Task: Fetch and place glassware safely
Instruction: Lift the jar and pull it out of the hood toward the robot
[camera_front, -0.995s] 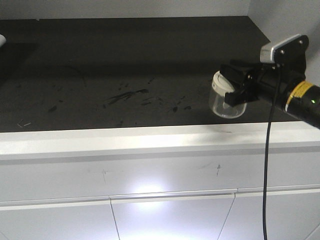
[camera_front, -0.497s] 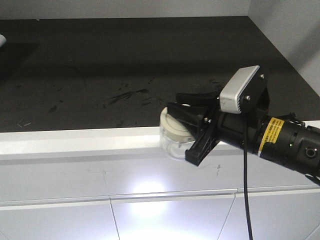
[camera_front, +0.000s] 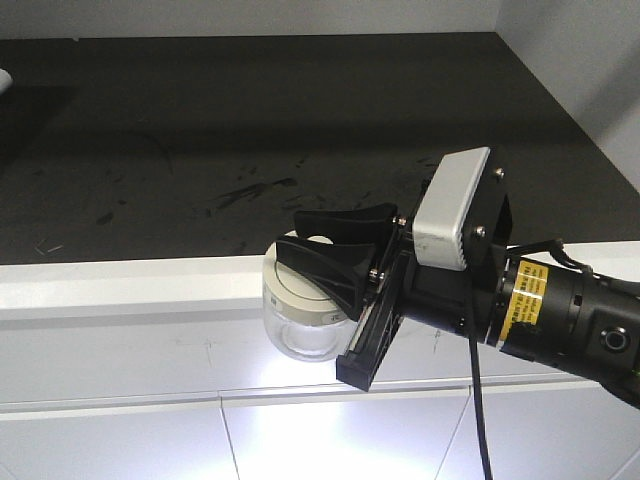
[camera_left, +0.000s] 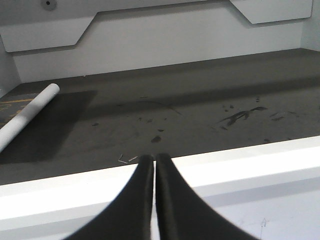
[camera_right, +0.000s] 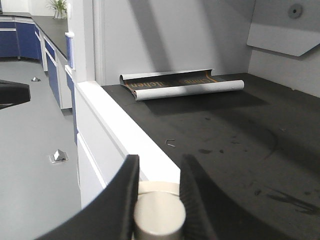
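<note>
A dark counter (camera_front: 200, 120) with a white front edge (camera_front: 120, 285) fills the scene, its surface smeared with black scuff marks (camera_front: 255, 190) near the middle. At its far end lies a rolled sheet (camera_right: 185, 85) with orange lettering on its inner face, well apart from both arms. White drawer fronts (camera_front: 120, 440) run below the edge, lit by a bright glare.

The right gripper (camera_right: 159, 170) reaches in from the right, carrying a grey camera housing (camera_front: 450, 210), a yellow label (camera_front: 522, 295) and a black cable (camera_front: 478, 400) that hangs down across the drawer fronts. Its jaws are closed narrowly on the glass jar (camera_front: 300, 335), one on each side of the off-white lid (camera_front: 295, 290), with the round knob (camera_right: 159, 216) showing between them.

The jar hangs upright in the air, lid on, in front of the counter's white edge and off the dark surface. Its squat body looks clear; whether anything is inside cannot be told.

The left gripper (camera_left: 154, 159) points at the counter edge, its jaws pressed together with nothing between them.
</note>
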